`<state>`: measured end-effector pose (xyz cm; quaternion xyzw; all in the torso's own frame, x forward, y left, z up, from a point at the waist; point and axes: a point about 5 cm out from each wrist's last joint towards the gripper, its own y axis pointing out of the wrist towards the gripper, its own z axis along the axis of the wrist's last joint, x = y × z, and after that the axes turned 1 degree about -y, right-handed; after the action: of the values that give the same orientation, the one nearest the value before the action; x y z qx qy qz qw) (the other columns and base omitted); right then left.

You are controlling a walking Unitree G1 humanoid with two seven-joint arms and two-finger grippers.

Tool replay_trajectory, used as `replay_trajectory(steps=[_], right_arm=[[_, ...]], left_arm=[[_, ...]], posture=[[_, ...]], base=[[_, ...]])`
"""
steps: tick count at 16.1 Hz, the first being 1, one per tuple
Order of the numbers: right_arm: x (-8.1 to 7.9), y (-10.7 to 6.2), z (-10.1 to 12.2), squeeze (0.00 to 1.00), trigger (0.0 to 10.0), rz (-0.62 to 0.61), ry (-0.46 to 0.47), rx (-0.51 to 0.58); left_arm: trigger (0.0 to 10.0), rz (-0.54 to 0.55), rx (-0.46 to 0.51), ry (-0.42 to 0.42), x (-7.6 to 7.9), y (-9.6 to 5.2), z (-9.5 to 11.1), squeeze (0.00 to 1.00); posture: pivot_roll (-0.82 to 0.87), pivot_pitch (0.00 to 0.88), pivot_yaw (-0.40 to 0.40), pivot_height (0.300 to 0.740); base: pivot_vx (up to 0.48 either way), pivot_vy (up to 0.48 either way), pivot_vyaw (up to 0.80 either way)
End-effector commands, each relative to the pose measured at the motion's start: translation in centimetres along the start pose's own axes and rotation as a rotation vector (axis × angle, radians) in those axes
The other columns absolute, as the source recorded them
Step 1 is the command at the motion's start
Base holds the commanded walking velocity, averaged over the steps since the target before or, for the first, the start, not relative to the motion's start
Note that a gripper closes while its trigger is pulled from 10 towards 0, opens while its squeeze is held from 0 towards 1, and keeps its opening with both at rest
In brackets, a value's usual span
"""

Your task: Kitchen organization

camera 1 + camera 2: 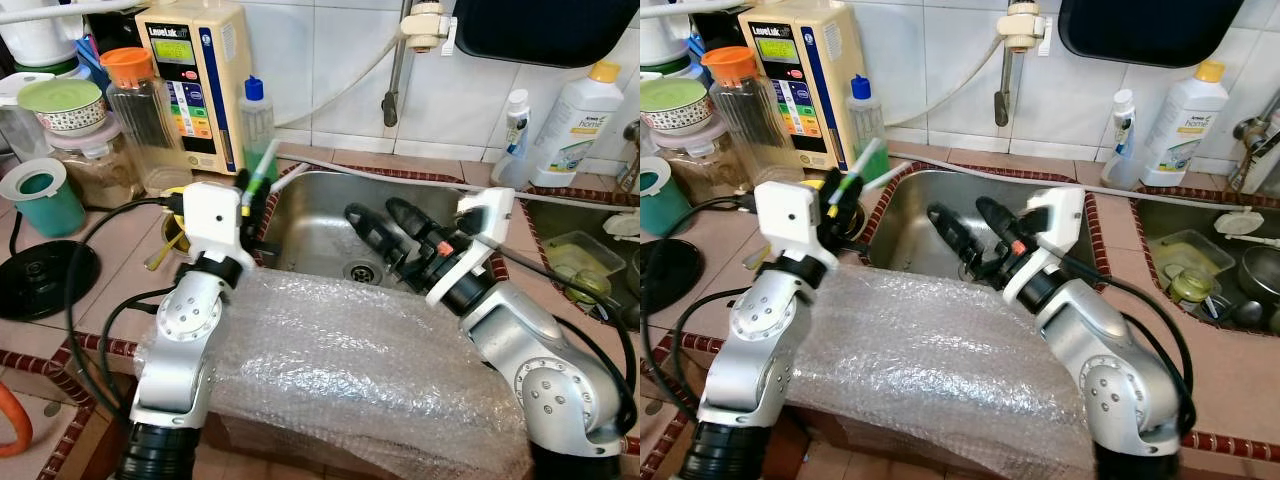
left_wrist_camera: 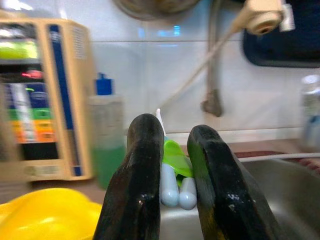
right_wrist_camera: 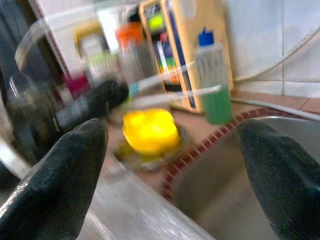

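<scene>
My left gripper (image 1: 248, 203) is at the left rim of the steel sink (image 1: 318, 225), shut on green and white toothbrushes (image 1: 262, 166) that stick up and tilt to the right. In the left wrist view, their white and green handles (image 2: 173, 176) sit between the two black fingers (image 2: 139, 175). My right gripper (image 1: 374, 210) hangs open over the sink basin, above the drain, with nothing between its fingers (image 3: 70, 170). A yellow object (image 3: 149, 131) lies on the counter just left of the sink.
Bubble wrap (image 1: 340, 370) covers the counter's front edge below both arms. A beige water unit (image 1: 195, 70), a green soap bottle (image 1: 256, 120), an orange-lidded jar (image 1: 140, 120) and a teal cup (image 1: 45, 195) stand at the back left. Detergent bottles (image 1: 575, 120) stand at the right.
</scene>
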<state>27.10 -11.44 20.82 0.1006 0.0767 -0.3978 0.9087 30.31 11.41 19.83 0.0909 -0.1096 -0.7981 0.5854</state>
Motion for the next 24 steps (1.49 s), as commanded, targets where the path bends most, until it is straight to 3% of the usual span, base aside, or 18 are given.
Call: replay_trajectory(steps=[1, 5, 7, 9, 11, 12, 13, 16, 20, 21, 24], right_arm=[[0.0, 0.2, -0.4, 0.0, 10.0, 0.007, -0.067, -0.024], [1.1, 0.3, 0.4, 0.0, 10.0, -0.02, -0.317, -0.02], [3.0, 0.8, 2.1, 0.0, 10.0, -0.103, -0.6, 0.023], [3.8, 1.5, 3.3, 0.0, 10.0, -0.127, -0.774, 0.054], [3.7, 1.8, 3.3, 0.0, 10.0, -0.108, -0.827, 0.048], [3.4, 2.3, 2.8, 0.0, 10.0, -0.034, -0.899, 0.015], [3.2, 2.4, 2.3, 0.0, 10.0, 0.029, -0.929, -0.009], [3.6, 2.1, 2.0, 0.0, 10.0, 0.075, -0.965, -0.039], [4.5, 1.5, 2.8, 0.0, 10.0, 0.133, -1.044, -0.111], [4.9, 1.4, 3.1, 0.0, 10.0, 0.114, -1.071, -0.104], [6.3, 1.3, 5.3, 0.0, 10.0, -0.101, -1.135, 0.024]], left_arm=[[0.0, -0.041, 0.023, -0.02, 0.5, 0.4, 0.8, 0.0], [0.0, -0.133, -0.009, -0.112, 1.4, 1.1, 0.8, 0.0], [0.0, -0.245, -0.024, -0.136, 2.7, 1.7, 0.9, 0.0], [0.0, -0.334, -0.07, -0.14, 4.2, 2.5, 0.6, 0.0], [0.0, -0.375, -0.077, -0.143, 5.0, 2.6, 0.5, 0.0], [0.0, -0.448, -0.074, -0.144, 6.4, 2.7, 0.7, 0.0], [0.0, -0.455, -0.069, -0.136, 6.8, 2.8, 0.7, 0.0], [0.0, -0.471, -0.079, -0.112, 6.8, 2.7, 0.4, 0.0], [0.0, -0.459, -0.103, -0.025, 5.7, 2.6, -0.4, 0.0], [0.0, -0.45, -0.103, -0.016, 5.3, 2.6, -0.4, 0.0], [0.0, -0.391, -0.107, 0.047, 3.4, 2.2, -0.6, 0.0]], posture=[[0.01, 0.0, 0.014, 0.74], [0.01, 0.0, 0.007, 0.74], [0.01, 0.0, 0.001, 0.74], [0.02, 0.0, 0.001, 0.74], [0.01, 0.0, -0.004, 0.74], [0.01, 0.0, -0.004, 0.74], [0.01, 0.0, -0.005, 0.74], [0.01, 0.0, -0.007, 0.74], [0.0, 0.0, -0.007, 0.74], [0.0, 0.0, -0.008, 0.74], [0.01, 0.0, -0.009, 0.74]], base=[[0.0, 0.0, 0.0], [0.0, 0.0, 0.0], [0.0, 0.0, 0.0], [0.0, 0.0, 0.0], [0.0, 0.0, 0.0], [0.0, 0.0, 0.0], [0.0, 0.0, 0.0], [0.0, 0.0, 0.0], [0.0, 0.0, 0.0], [0.0, 0.0, 0.0], [0.0, 0.0, 0.0]])
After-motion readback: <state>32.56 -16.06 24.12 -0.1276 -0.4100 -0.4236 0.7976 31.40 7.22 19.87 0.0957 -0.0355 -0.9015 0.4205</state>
